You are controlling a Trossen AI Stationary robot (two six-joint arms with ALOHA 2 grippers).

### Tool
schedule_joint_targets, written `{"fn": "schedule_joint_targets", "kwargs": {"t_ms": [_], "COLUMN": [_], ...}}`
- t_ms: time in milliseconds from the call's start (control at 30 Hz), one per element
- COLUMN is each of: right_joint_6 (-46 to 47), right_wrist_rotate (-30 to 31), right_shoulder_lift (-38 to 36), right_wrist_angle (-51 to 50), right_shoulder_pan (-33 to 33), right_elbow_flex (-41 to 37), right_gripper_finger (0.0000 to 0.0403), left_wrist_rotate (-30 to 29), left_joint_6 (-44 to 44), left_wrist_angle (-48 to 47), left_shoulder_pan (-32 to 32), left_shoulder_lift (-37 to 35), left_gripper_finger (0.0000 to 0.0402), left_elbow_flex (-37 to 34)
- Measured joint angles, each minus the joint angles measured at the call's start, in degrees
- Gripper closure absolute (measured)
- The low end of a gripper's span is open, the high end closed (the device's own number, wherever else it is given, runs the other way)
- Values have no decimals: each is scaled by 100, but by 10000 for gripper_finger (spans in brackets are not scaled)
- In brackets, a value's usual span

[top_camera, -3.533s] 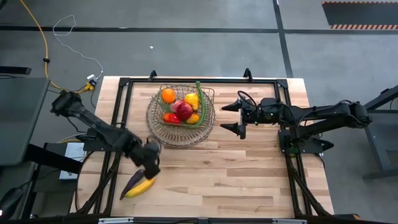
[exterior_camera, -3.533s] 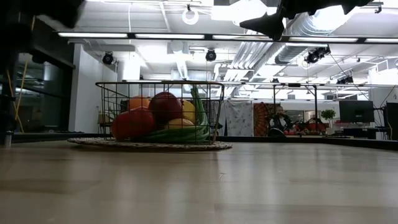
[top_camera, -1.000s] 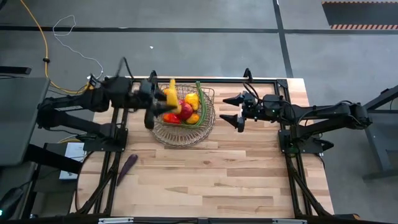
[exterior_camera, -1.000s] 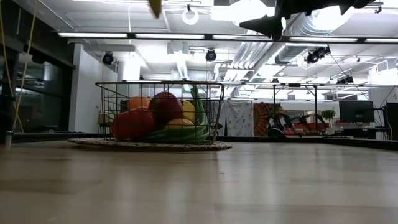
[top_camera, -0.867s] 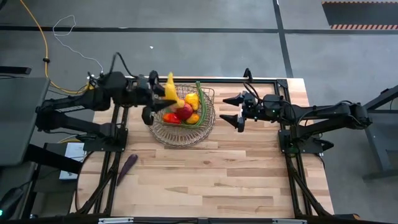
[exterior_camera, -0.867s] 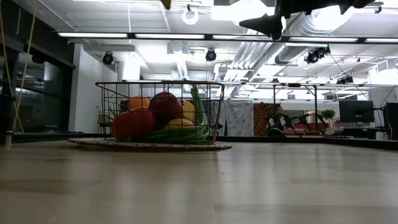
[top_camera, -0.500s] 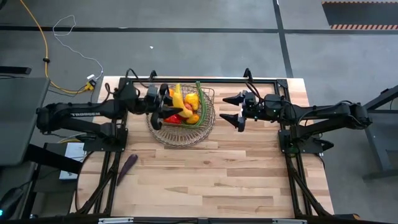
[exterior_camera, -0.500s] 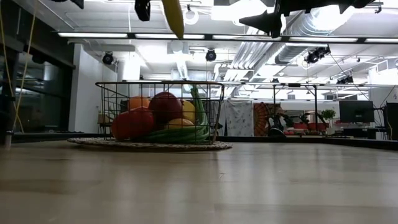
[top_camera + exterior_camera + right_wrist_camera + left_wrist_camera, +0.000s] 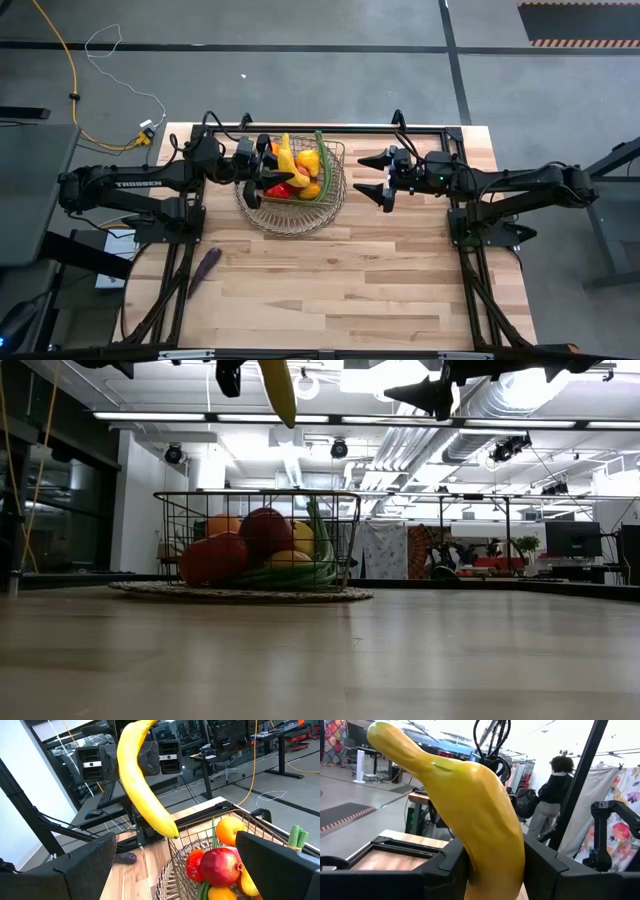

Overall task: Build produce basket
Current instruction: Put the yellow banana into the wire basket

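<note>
Left gripper (image 9: pixel 264 166): over the basket's left rim, jaws clenched on the banana, one jaw on each side of the fruit's middle in the left wrist view.
Banana (image 9: pixel 285 157): held in the air above the basket, hanging nearly upright with its tip pointing down in the low view (image 9: pixel 279 390); clear of the fruit below.
Basket (image 9: pixel 290 215): stands on the counter (image 9: pixel 340 280) toward its far edge, between the two arms.
Produce in basket: orange (image 9: pixel 223 523), red apple (image 9: pixel 266 530), another red fruit (image 9: pixel 212 556), lemon (image 9: pixel 309 160), long green onions (image 9: pixel 322 150) leaning against the right wall.
Eggplant (image 9: pixel 205 268): lies on the counter near its left edge, well apart from the basket.
Right gripper (image 9: pixel 375 178): hovers just to the right of the basket, pointing at it, jaws released and spread wide, grasping nothing.
Room: a person (image 9: pixel 548 802) stands beyond the counter, back turned, in the left wrist view.
</note>
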Motion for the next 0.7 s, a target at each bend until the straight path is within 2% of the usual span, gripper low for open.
{"fn": "schedule_joint_targets", "kwargs": {"t_ms": [300, 400, 533, 700], "right_joint_6": [9, 9, 9, 9], "right_wrist_rotate": [-18, -18, -15, -13], "right_shoulder_lift": [0, 0, 0, 0], "right_wrist_angle": [0, 0, 0, -2], "right_shoulder_pan": [0, 0, 0, 0], "right_elbow_flex": [0, 0, 0, 0], "right_gripper_finger": [4, 4, 4, 4], "left_wrist_rotate": [-176, -496, -657, -669], "left_joint_6": [-5, 132, 774, 1402], "left_wrist_angle": [-158, -1113, -2643, -3560], "left_shoulder_pan": [-1, 1, 59, 59], "left_shoulder_lift": [24, 206, 741, 1647], "left_gripper_finger": [264, 264, 260, 248], "left_elbow_flex": [85, 550, 1393, 2139]}}
